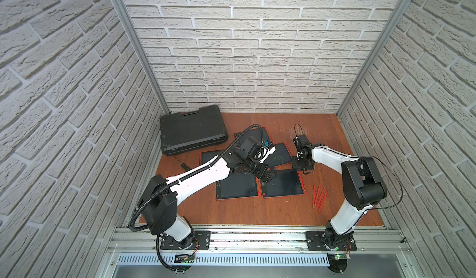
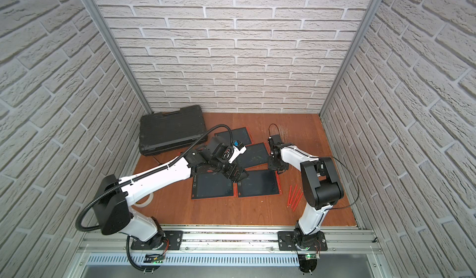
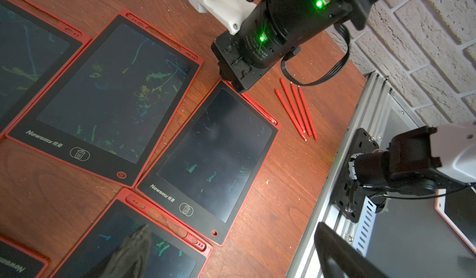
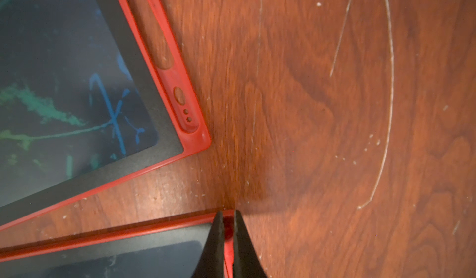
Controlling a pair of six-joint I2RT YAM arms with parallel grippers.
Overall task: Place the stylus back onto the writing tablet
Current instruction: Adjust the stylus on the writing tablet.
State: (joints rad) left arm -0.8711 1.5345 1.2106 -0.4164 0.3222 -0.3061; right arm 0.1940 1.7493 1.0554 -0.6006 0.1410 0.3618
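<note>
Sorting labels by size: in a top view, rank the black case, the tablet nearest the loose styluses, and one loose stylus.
Largest to smallest: black case, tablet, stylus. The case lies farthest back yet still looks biggest, so the order is safe.

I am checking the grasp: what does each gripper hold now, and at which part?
The right gripper pinches the red stylus at its end, by the corner of the tablet. The left gripper is open and holds nothing.

Robot lab test cell: white faux-brick wall panels [image 1: 257,44] set in grey aluminium frame posts [image 1: 136,44]; reddish-brown wood-grain tabletop [image 1: 257,212]; black arm-base plates [image 1: 203,239] bolted to silver aluminium rail [image 1: 257,236].
</note>
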